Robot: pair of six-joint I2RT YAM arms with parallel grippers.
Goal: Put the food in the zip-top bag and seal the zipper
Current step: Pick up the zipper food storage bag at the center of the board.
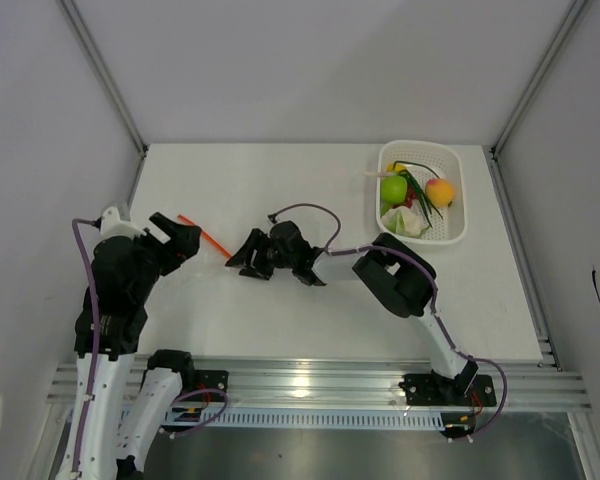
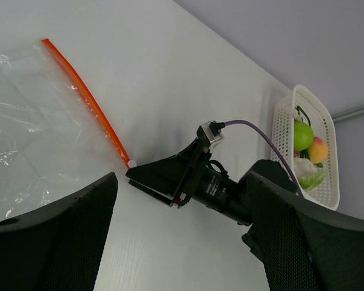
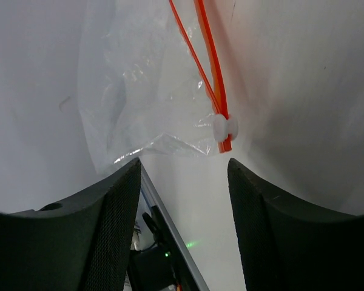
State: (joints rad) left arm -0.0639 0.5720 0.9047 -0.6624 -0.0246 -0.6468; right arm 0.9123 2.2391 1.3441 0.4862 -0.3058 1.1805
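Observation:
The zip-top bag [image 2: 24, 121] lies flat on the white table, clear and crinkly. Its red-orange zipper [image 2: 85, 100] ends in a white slider [image 3: 224, 127]. My right gripper [image 3: 183, 167] stands open just short of that slider, with nothing between its fingers. In the top view it [image 1: 242, 262] sits at the zipper's [image 1: 205, 236] near end. My left gripper [image 1: 180, 240] hovers open and empty at the bag's left side. The food lies in the white basket: a green apple [image 1: 393, 188], an orange-yellow fruit [image 1: 440, 192], green stalks [image 1: 418, 190] and a pale leafy piece [image 1: 408, 222].
The white perforated basket [image 1: 420, 147] stands at the back right of the table, also visible in the left wrist view [image 2: 285, 130]. Grey walls close in the table on three sides. A metal rail [image 1: 310, 380] with both arm bases runs along the near edge.

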